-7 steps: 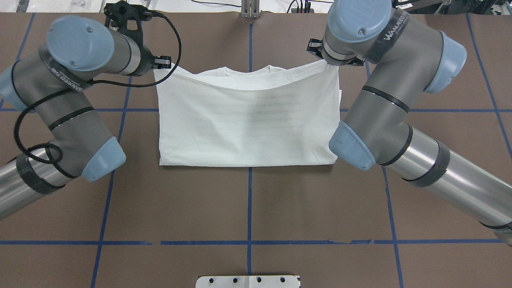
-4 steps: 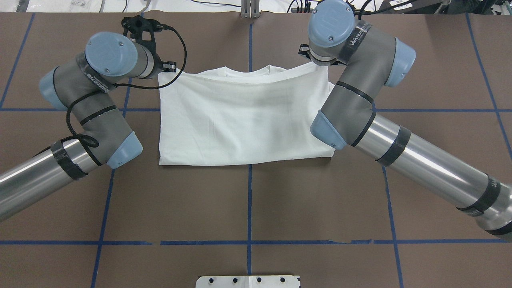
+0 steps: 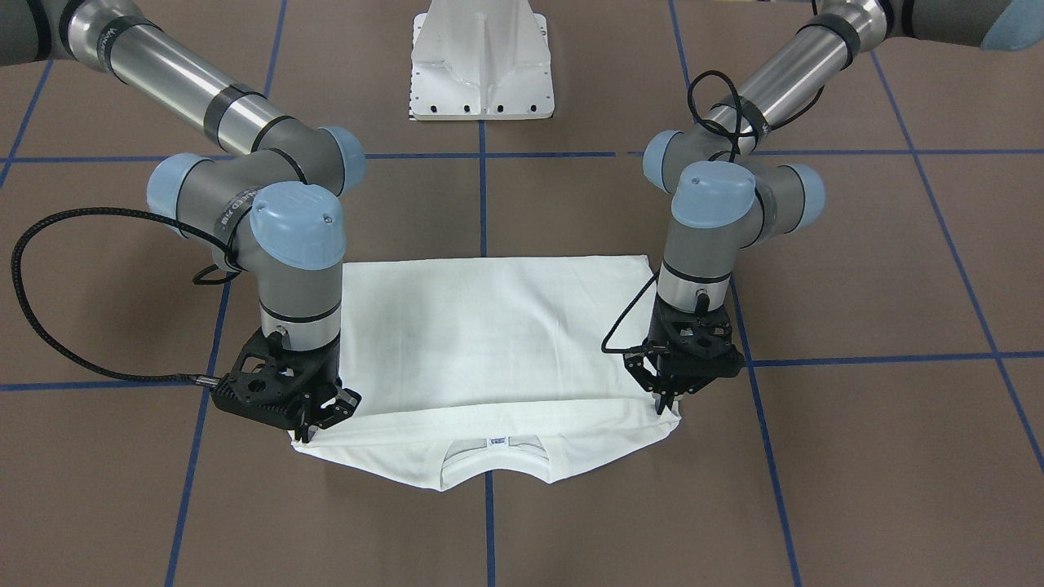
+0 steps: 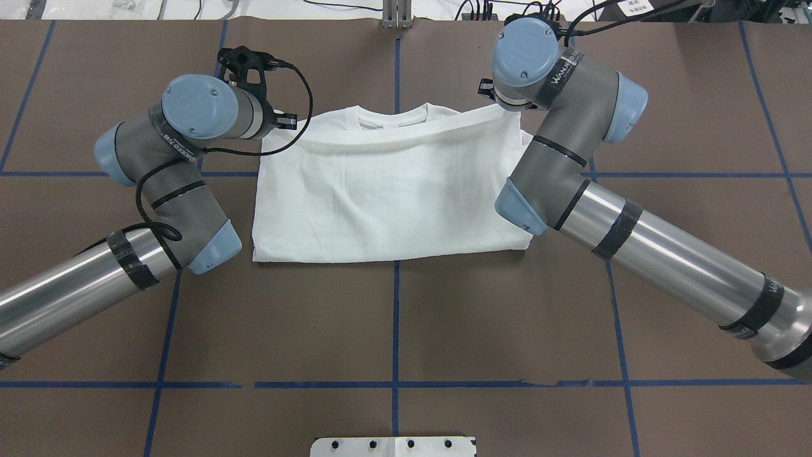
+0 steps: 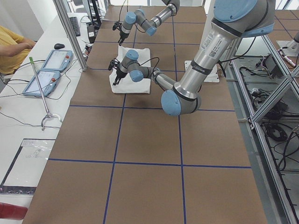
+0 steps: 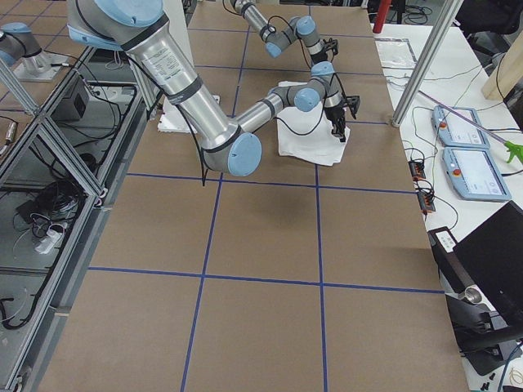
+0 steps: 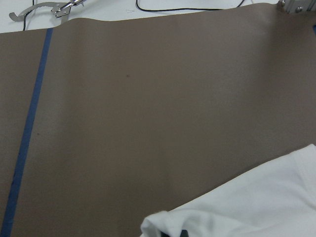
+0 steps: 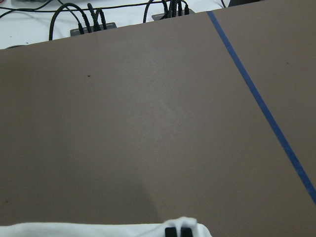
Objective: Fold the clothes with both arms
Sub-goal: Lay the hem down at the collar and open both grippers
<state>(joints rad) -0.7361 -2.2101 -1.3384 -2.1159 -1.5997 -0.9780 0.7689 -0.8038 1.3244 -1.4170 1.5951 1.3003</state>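
The white long-sleeved T-shirt (image 4: 387,190) lies folded on the brown table, its ribbed collar (image 3: 493,461) at the far edge from the robot. The upper layer hangs slack between the two grippers. In the front-facing view my left gripper (image 3: 663,405) is shut on the layer's corner on the right, and my right gripper (image 3: 304,430) is shut on the corner on the left. Both point down at a slant, low over the cloth. From overhead the left gripper (image 4: 287,120) shows beside the shirt's far left corner, while the right wrist hides its own gripper. A small printed label shows inside the collar.
The white pedestal base (image 3: 481,65) stands at the robot's side of the table. Blue tape lines (image 4: 396,317) grid the brown surface. Cables (image 4: 476,7) lie past the far edge. A bench with tablets (image 5: 51,63) and a person's yellow sleeve (image 5: 11,49) are beyond it.
Both arms have come down and drawn inward with the held corners. The held edge now sags back a little, and more of the collar shows beyond it.
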